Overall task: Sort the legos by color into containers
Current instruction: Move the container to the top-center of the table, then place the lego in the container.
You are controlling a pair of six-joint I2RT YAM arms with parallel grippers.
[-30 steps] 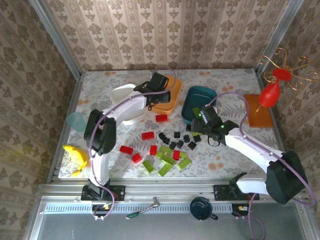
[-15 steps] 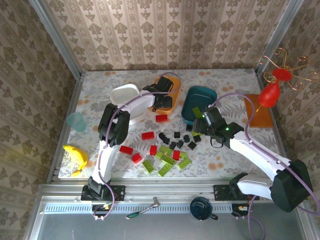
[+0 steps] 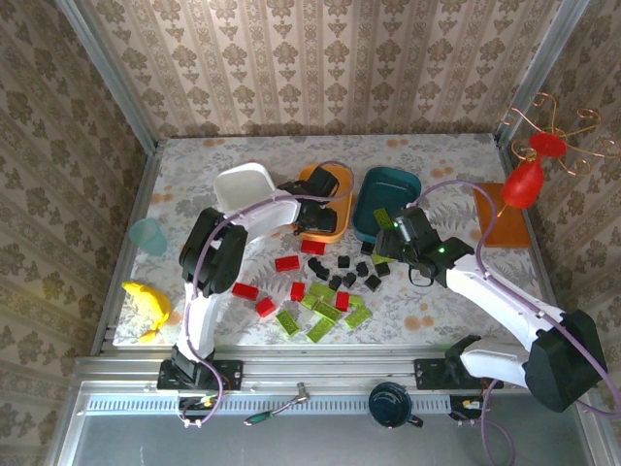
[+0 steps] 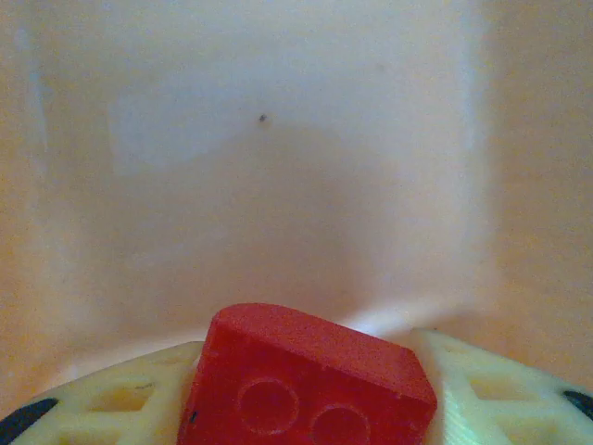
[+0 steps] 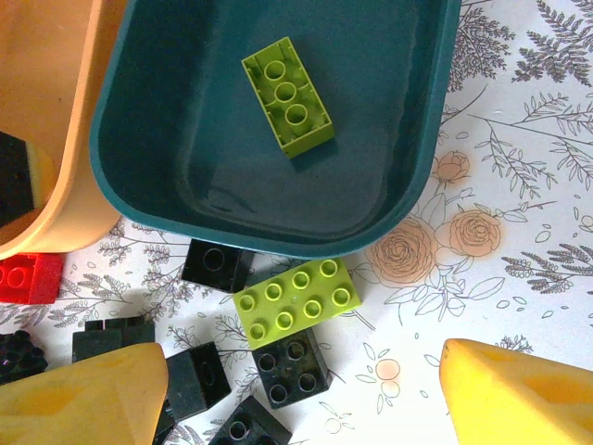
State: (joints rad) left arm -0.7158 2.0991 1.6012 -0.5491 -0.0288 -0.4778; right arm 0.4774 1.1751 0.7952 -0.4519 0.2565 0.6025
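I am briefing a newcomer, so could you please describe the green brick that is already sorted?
Find the dark teal tub, the rightmost tub on the floral table. One lime-green brick lies alone on its floor; the other green bricks all sit outside it.

A red brick (image 4: 310, 375) runs off the left wrist view's bottom edge. The blur behind it is probably the orange tub (image 4: 278, 167).
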